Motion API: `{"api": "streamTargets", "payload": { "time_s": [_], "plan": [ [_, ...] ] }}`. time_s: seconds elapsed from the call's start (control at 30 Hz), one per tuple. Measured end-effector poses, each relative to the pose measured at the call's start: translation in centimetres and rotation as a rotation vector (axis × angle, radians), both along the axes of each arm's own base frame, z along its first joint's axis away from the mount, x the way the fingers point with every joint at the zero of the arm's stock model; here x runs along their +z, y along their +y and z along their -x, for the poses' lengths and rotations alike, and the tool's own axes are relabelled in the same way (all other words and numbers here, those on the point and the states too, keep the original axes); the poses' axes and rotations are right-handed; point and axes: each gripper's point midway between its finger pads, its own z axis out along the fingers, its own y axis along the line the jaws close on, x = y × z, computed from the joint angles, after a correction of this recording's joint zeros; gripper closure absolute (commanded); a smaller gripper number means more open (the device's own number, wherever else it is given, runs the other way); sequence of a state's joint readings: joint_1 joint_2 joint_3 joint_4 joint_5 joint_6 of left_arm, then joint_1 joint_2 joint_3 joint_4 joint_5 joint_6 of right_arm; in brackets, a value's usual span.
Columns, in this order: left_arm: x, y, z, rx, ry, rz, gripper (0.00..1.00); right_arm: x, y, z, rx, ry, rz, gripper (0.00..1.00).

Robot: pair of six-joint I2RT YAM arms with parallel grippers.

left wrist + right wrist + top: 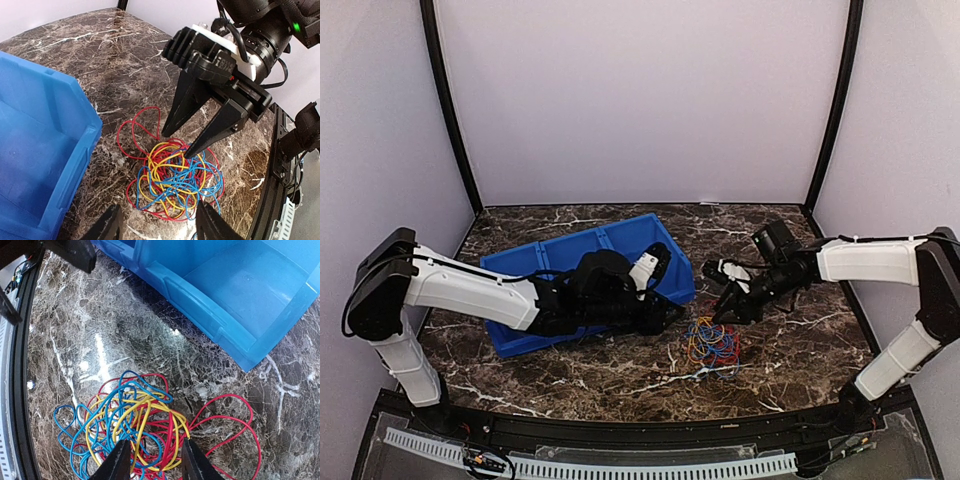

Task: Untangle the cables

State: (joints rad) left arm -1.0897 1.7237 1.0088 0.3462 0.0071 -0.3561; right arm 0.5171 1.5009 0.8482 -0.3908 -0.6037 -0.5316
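Three colours of cables [712,342], red, blue and yellow, are lying knotted in one heap on the table [620,372], just right of the near-right corner of the one blue bin [570,252]; the separate strands I can't count. Two pincers are crowding it. The right pincer [175,146] is dipping its tips into the heap's far side, jaws parted, straddling yellow and red strands without pinching them. The left pincer [160,225] is hovering at the heap's left, fingers half open, holding nothing. One red loop [134,131] is spilling out on the bin's side. Bare marble is lying open right of the heap.
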Motion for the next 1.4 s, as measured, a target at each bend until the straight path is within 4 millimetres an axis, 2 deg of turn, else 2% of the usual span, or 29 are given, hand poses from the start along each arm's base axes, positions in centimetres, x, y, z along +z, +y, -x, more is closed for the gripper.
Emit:
{"api": "streamTargets", "payload": {
  "time_s": [0.33, 0.37, 0.5, 0.57, 0.77, 1.07, 1.13, 1.3, 1.4],
  "plan": [
    [-1.7, -0.7, 0.5, -0.021, 0.054, 0.002, 0.48, -0.3, 0.5, 0.1, 0.009, 0.054, -0.011, 0.70],
    [-1.8, -0.7, 0.5, -0.022, 0.058, 0.004, 0.48, -0.4, 0.5, 0.2, 0.010, 0.060, -0.011, 0.72],
    [-1.7, -0.9, 0.6, -0.025, 0.062, 0.015, 0.48, -0.3, 0.6, 0.4, 0.016, 0.072, -0.016, 0.94],
    [-1.6, -1.1, 0.6, -0.029, 0.060, 0.024, 0.47, -0.1, 0.6, 0.4, 0.017, 0.074, -0.018, 1.00],
    [-2.0, -1.7, 0.6, -0.045, 0.063, 0.042, 0.47, 0.7, 0.6, 0.6, 0.031, 0.070, -0.021, 1.00],
    [-0.6, -3.5, 1.2, -0.110, 0.031, 0.135, 0.48, 7.0, 1.0, 1.7, 0.089, -0.035, -0.124, 1.00],
    [-0.3, -3.8, 1.3, -0.123, 0.018, 0.154, 0.50, 7.5, 1.0, 2.1, 0.105, -0.033, -0.132, 1.00],
    [0.8, -4.4, 1.6, -0.160, -0.022, 0.192, 0.66, 7.7, 0.9, 2.6, 0.132, -0.011, -0.127, 1.00],
    [1.1, -4.6, 1.8, -0.173, -0.038, 0.203, 0.70, 7.8, 0.9, 2.8, 0.138, -0.004, -0.127, 1.00]
  ]
}}
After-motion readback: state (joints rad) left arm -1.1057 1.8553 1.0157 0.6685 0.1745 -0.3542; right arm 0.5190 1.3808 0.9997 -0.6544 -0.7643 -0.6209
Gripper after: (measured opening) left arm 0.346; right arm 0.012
